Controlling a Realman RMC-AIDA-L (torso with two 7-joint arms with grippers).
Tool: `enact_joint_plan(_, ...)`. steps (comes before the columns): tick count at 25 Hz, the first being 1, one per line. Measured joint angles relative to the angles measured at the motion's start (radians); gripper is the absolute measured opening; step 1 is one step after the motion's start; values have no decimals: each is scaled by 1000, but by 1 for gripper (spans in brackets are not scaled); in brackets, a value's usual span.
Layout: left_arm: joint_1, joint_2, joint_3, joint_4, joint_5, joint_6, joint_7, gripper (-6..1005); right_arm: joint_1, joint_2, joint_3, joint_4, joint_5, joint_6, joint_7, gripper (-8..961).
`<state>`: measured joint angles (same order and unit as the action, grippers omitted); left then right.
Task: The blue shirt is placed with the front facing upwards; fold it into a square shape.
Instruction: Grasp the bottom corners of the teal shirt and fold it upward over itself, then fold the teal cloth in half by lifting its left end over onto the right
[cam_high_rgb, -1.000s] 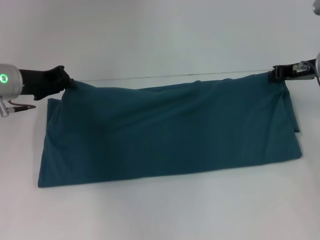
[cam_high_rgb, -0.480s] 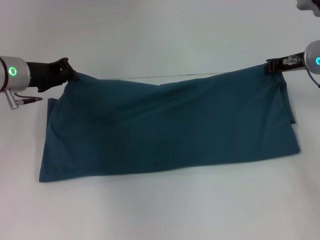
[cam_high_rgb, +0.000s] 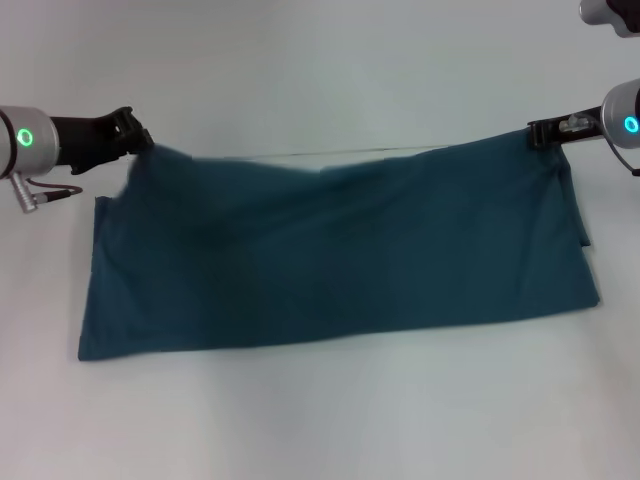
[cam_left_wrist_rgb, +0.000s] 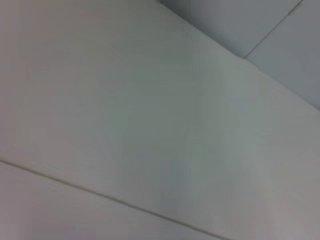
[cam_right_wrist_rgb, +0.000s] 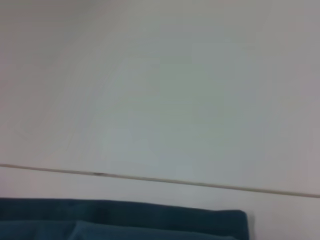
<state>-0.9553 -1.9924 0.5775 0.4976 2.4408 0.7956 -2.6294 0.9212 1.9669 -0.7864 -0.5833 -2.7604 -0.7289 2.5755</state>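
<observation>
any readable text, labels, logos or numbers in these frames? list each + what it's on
None readable.
The blue shirt shows only plain teal cloth; no lettering or label faces the camera.
The left gripper and the right gripper, each at a far corner of the shirt, carry no legible markings; the arms show only green and blue ring lights.
The table bears no marks.

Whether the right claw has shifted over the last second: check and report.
Yes. The right claw, shut on the blue shirt corner, has drifted slightly left against the thin table seam, whose far end it covered a second ago.
</observation>
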Motion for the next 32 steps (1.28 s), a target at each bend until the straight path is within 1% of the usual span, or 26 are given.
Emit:
enact_joint_plan(2,4,-2,-4,2,0,-15,-14,119,1,-2,0,0,-3,10,1,236)
enact_joint_plan(7,27,-9,-9,16,-7,-25,-36,219,20,-13,-1,0,-32,27,18,243)
enact_joint_plan(11,43,-14,-10,33,-32,-27,-37,300,40,-26,-1,0,-37,12,18,249)
enact_joint_plan(12,46,-14,-10,36,-38,-27,-37,320,43,-28,-1,0,-39,7,18,296)
enact_joint_plan(16,49,-14,-10,37,-41,-22,-36,480,43,-34,3,0,-51,-14,21,486)
enact_joint_plan(18,49,-14,-10,38,-42,-19,-37,560,37,-42,9,-6,-44,-35,20,512)
enact_joint_plan(20,51,-14,-10,38,-43,-16,-36,593,31,-52,17,-14,-20,-64,14,539)
enact_joint_plan(22,57,-13,-10,39,-58,-2,-32,626,16,-66,26,-35,47,-121,-16,565)
enact_joint_plan(24,71,-10,-10,44,-100,27,-16,645,-12,-72,33,-76,145,-186,-61,673)
enact_joint_plan(25,84,-8,-10,53,-139,54,2,646,-32,-74,38,-101,202,-222,-83,693)
enact_joint_plan(27,111,-7,-10,76,-210,107,36,649,-82,-77,52,-152,322,-307,-124,732)
enact_joint_plan(28,137,-7,-10,99,-265,151,62,651,-107,-78,60,-175,385,-346,-142,752)
enact_joint_plan(32,227,-13,-10,163,-413,283,133,657,-246,-77,109,-237,654,-522,-235,831)
